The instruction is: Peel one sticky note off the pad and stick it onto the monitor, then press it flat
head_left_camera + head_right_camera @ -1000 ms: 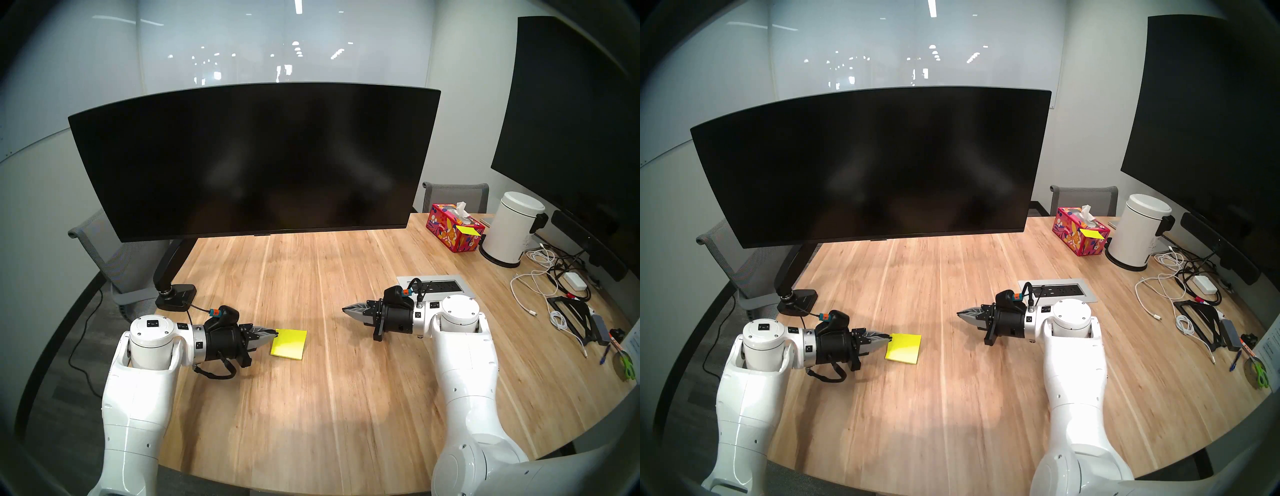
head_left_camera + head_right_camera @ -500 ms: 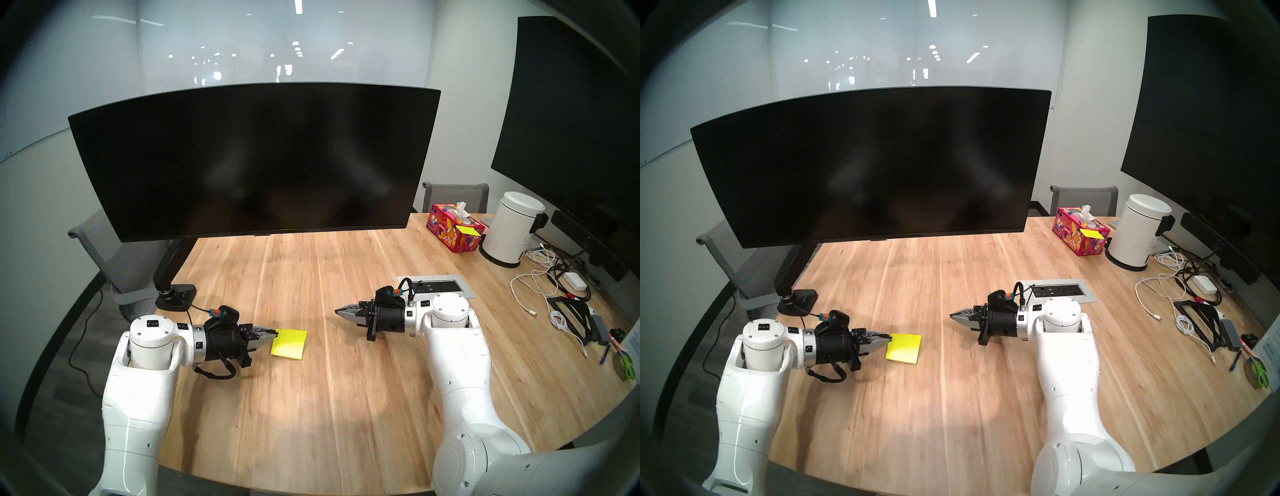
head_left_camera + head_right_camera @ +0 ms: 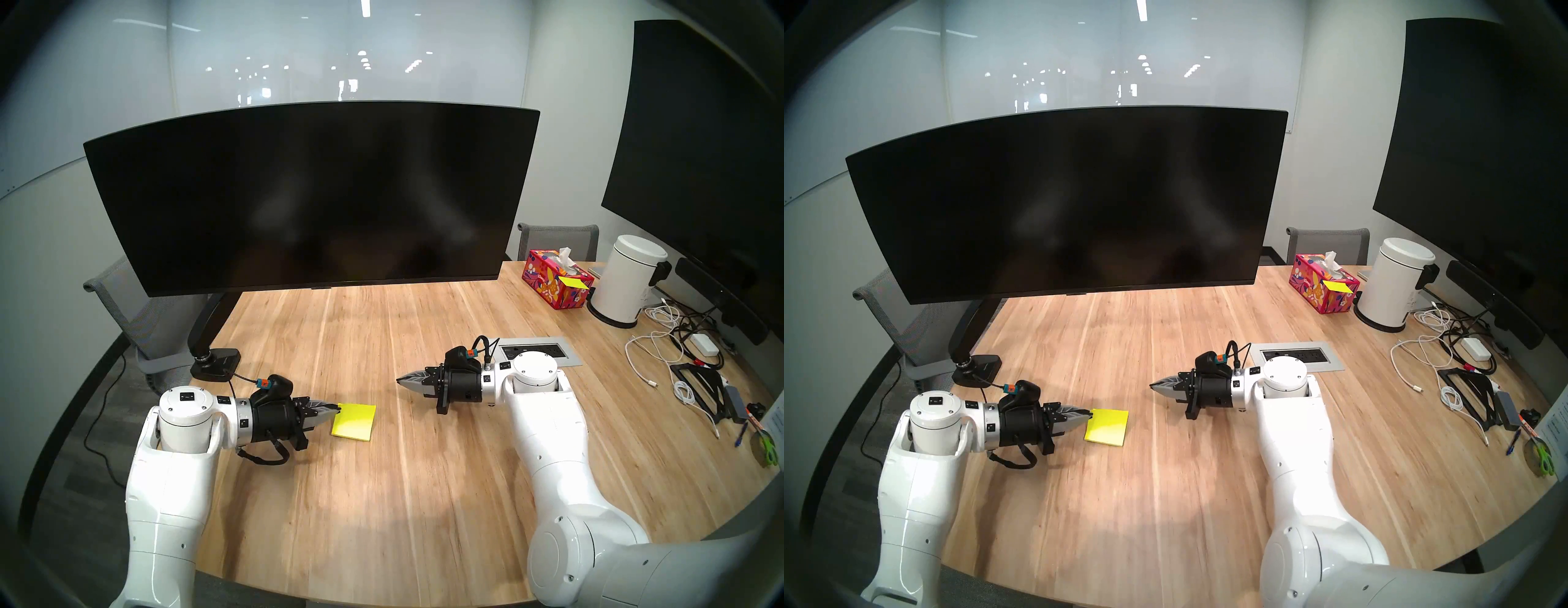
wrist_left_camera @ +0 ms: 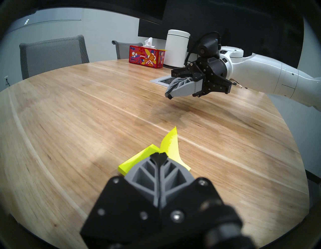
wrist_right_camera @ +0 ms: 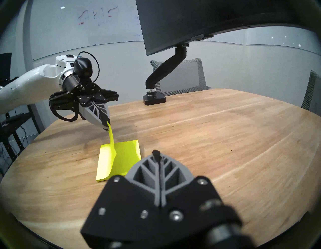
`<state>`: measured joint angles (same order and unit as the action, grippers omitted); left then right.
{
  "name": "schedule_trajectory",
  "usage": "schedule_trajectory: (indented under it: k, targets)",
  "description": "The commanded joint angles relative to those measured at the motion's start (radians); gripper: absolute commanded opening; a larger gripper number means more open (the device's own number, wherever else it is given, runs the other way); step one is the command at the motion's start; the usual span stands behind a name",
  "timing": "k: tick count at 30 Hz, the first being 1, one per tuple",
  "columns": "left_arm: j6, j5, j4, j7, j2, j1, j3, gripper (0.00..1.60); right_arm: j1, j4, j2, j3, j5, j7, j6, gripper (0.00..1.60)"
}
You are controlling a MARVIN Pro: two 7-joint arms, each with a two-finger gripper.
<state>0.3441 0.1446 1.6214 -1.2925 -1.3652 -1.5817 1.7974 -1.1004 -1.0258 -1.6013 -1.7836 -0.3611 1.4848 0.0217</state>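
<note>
Change: the right hand (image 3: 401, 379) is carried leftward across the surface (image 3: 424, 488) toward the pad (image 3: 354, 422); a second ago it sat further to the right, close by the power socket panel (image 3: 547, 351), which is now more fully uncovered.
Left hand: the left hand (image 5: 106, 125) is held where it was a second ago, pinched shut on one corner of the sticky note (image 5: 112, 142).
Sticky note: the pinched corner is lifted clear of the pad, and the sheet curls up from it in the wrist views; the far edge is still joined to the stack, so the peel is judged only begun.
Right hand: its fingers are pressed together with nothing between them, and it hangs above the surface, apart from the pad.
Pad: it lies flat on the surface in front of the left arm, in the same spot as in the earlier frames.
Monitor: the monitor (image 3: 314, 199) stands behind on its arm stand, its screen bare, no note stuck on yet.
Meaning for the task: the approach of the empty right hand is read as a move to pin the pad down while the sheet is pulled free; without that, the whole stack could be dragged up with the sheet.
Unchanged: the tissue box (image 3: 555, 285) and the white bin (image 3: 628, 280) are not disturbed.
</note>
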Motion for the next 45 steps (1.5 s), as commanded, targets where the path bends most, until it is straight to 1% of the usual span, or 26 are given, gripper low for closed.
schedule_trajectory:
  k: [1, 11, 18, 25, 37, 39, 45]
  targets:
    - [0.003, -0.002, 0.013, 0.001, -0.003, 0.007, 0.000, 0.00, 0.043, 0.013, 0.001, 0.043, 0.040, -0.001, -0.004, 0.00]
    - [0.003, 0.003, 0.014, -0.002, -0.007, 0.007, 0.003, 0.00, 0.057, 0.057, 0.021, 0.104, 0.087, -0.001, -0.009, 0.00]
    - [0.003, 0.006, 0.014, -0.005, -0.009, 0.008, 0.005, 0.00, 0.076, 0.095, 0.030, 0.142, 0.098, -0.001, -0.009, 0.00]
    - [0.003, 0.009, 0.013, -0.007, -0.011, 0.009, 0.007, 0.00, 0.096, 0.131, 0.046, 0.202, 0.116, -0.001, -0.010, 0.00]
    - [0.002, 0.014, 0.013, -0.011, -0.015, 0.010, 0.010, 0.00, 0.118, 0.166, 0.062, 0.272, 0.157, -0.001, -0.003, 0.00]
    - [0.002, 0.015, 0.013, -0.012, -0.016, 0.010, 0.011, 0.00, 0.125, 0.178, 0.069, 0.294, 0.175, -0.001, 0.001, 0.00]
    - [0.002, 0.017, 0.014, -0.013, -0.018, 0.010, 0.012, 0.00, 0.138, 0.200, 0.073, 0.320, 0.195, -0.001, 0.008, 0.00]
